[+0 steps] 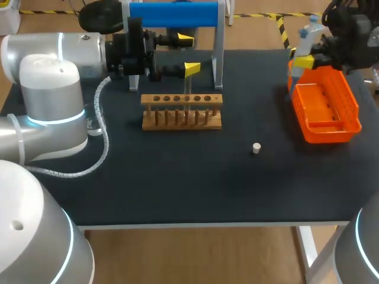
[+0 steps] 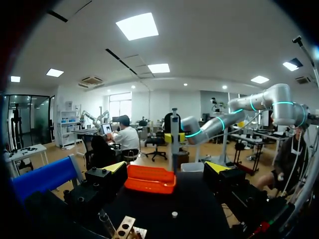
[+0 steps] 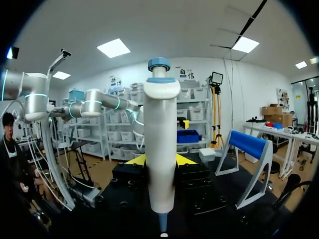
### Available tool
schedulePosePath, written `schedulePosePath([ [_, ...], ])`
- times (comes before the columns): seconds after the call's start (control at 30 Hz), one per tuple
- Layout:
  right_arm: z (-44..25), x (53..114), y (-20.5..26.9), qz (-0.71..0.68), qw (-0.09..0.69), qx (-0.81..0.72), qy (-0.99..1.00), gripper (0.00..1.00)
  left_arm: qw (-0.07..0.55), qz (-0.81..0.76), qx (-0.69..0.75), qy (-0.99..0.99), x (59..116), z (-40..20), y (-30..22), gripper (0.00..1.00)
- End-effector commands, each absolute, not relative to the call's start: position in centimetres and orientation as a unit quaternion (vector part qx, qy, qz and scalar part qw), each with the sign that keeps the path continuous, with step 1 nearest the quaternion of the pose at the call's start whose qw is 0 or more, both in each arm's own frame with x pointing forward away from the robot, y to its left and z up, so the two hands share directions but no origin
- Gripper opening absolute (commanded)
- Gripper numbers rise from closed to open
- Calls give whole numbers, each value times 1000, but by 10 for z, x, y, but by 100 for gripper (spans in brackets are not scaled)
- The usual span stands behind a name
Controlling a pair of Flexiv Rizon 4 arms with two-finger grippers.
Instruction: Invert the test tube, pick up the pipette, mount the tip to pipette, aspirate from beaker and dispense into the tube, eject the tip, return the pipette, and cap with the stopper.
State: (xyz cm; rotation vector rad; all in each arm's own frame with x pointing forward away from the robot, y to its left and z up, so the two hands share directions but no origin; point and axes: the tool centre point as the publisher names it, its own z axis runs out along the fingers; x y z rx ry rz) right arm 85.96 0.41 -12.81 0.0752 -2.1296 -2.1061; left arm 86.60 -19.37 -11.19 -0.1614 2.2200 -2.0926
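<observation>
**Pipette pinched in the right gripper; tube standing in the rack**

Nearest on the black table (image 1: 177, 189) lies the small white stopper (image 1: 256, 148), alone. It looks light and apt to roll, best nipped across its sides; behind it the wooden rack (image 1: 182, 111) holds the clear tube (image 1: 187, 89) standing, mouth up or down I cannot tell; it looks like thin glass, slick and breakable, so a gentle hold high on its bare upper part seems wisest; just above and behind the rack, the left gripper (image 1: 188, 54) has its fingers spread wide with nothing between them; at the robot's right sits the orange tray (image 1: 325, 118); over its far end the right gripper (image 1: 305, 60) pinches the white pipette (image 3: 160, 129) around its lower body, plunger end up; the pipette is probably stiff, smooth, light plastic, and it could slide in the grip when pushed down onto a tip; farthest back is the blue stand (image 1: 172, 15).
</observation>
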Motion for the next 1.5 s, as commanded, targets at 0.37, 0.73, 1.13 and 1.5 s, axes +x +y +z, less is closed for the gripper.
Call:
schedulePosePath([
  [0.37, -131, 853, 77, -703, 77, 33, -707, 0, 45, -685, -53, 725, 865, -112, -194, 100],
  [0.73, -146, 855, 123, -695, 97, 48, -711, 0, 45, -685, -53, 725, 865, -112, -194, 100],
  [1.13, -157, 865, 156, -691, 102, 56, -713, 0, 45, -685, -53, 725, 865, -112, -194, 100],
  [1.5, -151, 871, 187, -692, 100, 72, -711, 0, 45, -685, -53, 725, 865, -112, -194, 100],
])
